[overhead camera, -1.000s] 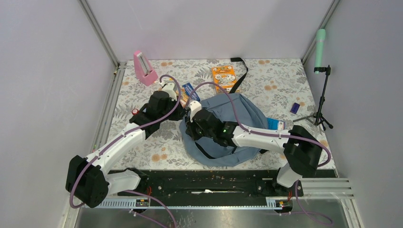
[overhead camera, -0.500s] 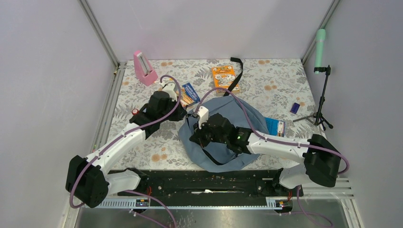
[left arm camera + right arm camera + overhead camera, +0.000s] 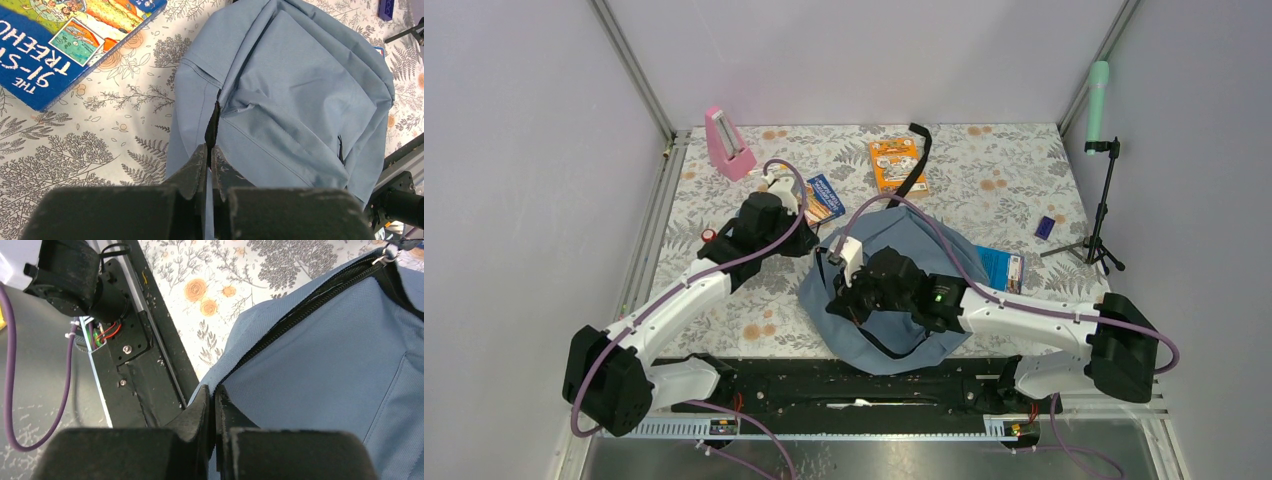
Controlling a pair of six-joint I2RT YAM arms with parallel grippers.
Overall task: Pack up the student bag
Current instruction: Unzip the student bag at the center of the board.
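Left claw (image 3: pixel 210 156) is clamped on the backpack's (image 3: pixel 300 100) dark zip edge; right claw (image 3: pixel 213 397) grips the near-side zipper line; its bulk lies rightward of both.

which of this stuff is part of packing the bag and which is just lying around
In the job: student bag, pinched by left gripper and right gripper; likely to pack: blue book, orange book.
Lying about, probably: pink metronome, small purple block, green microphone.
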